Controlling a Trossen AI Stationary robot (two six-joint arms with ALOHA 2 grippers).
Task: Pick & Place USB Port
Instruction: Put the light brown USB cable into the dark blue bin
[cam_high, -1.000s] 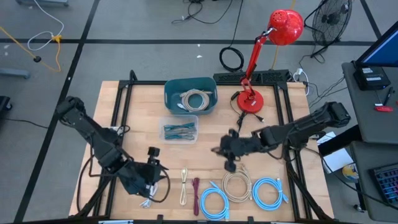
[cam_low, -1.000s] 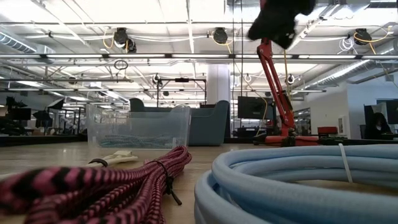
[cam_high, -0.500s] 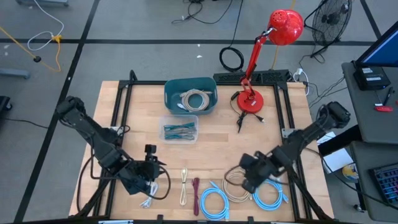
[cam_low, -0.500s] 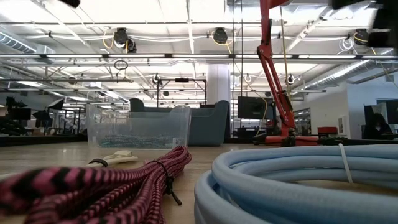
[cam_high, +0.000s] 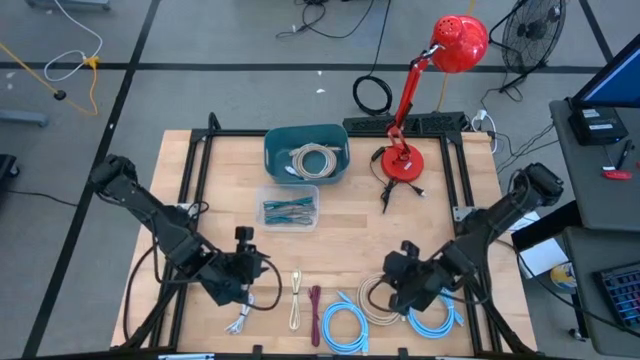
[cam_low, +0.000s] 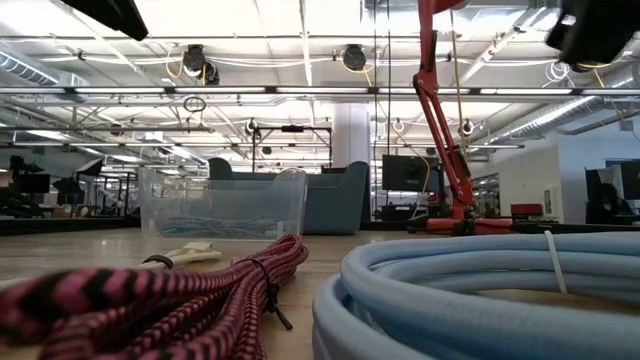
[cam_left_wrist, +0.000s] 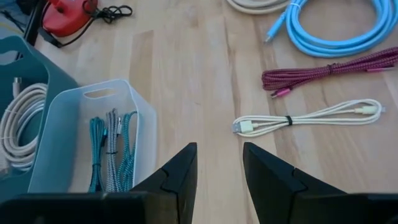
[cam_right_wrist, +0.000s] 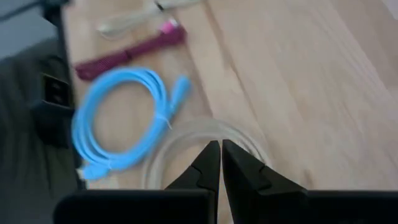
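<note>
Several coiled cables lie along the table's near edge: a thin cream cable (cam_high: 296, 300), a magenta braided cable (cam_high: 316, 312), two light blue coils (cam_high: 345, 325) (cam_high: 432, 308) and a cream coil (cam_high: 380, 300). My right gripper (cam_high: 400, 285) hovers over the cream coil (cam_right_wrist: 205, 134), fingers shut (cam_right_wrist: 221, 144) and holding nothing. My left gripper (cam_high: 243, 262) is open (cam_left_wrist: 219, 149) and empty, left of the thin cream cable (cam_left_wrist: 305, 118), pointing down toward the bare wood between the clear bin (cam_left_wrist: 93, 143) and that cable.
A clear bin of teal cables (cam_high: 289, 208) and a teal bin holding a cream cable (cam_high: 306, 155) stand at the table's middle and far side. A red desk lamp (cam_high: 400, 160) stands far right. A small white cable (cam_high: 238, 322) lies near the left gripper. Bare wood (cam_high: 350, 235) lies between the bins and the cables.
My right gripper has swung from the table's middle toward the near edge and somewhat right, coming down over the cream coil. The cables and bins have stayed where they were.
</note>
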